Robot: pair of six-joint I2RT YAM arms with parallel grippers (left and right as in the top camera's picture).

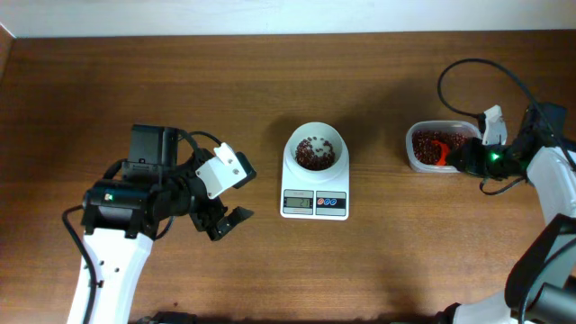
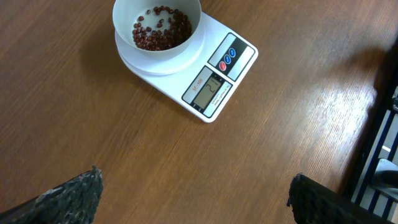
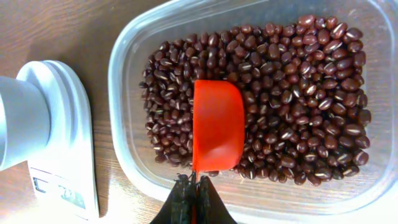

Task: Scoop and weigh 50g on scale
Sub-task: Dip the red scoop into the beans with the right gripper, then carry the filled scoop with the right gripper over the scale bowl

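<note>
small white digital kitchen scale [image 1: 315, 180]: sitting mid-way across the brown wooden table [image 1: 180, 81], round white bowl top at the far end. Showing about 21 on the grey display, blurring a bit but still readable

small dark reddish-brown beans [image 3: 298, 99]: mostly piling up in the clear rectangular plastic tub [image 3: 379, 155], well off to the right of the scale. Also lying as a thin scatter in the scale's bowl, leaving some white bottom showing

orange plastic measuring scoop [image 3: 216, 124]: resting on the beans inside the tub. Honestly not telling whether it's facing up or down, and hiding its handle behind the fingers

right gripper [image 3: 193, 198]: pinching the scoop's near end by the tub's rim, jaws pressing together. Showing only as dark tips in the wrist view, getting cut off at the bottom edge

left gripper [image 1: 227, 222]: hanging over bare table left of the scale, spreading wide, gripping nothing. Poking in only as two dark fingertips [image 2: 68, 199] at the wrist view's bottom corners
</note>
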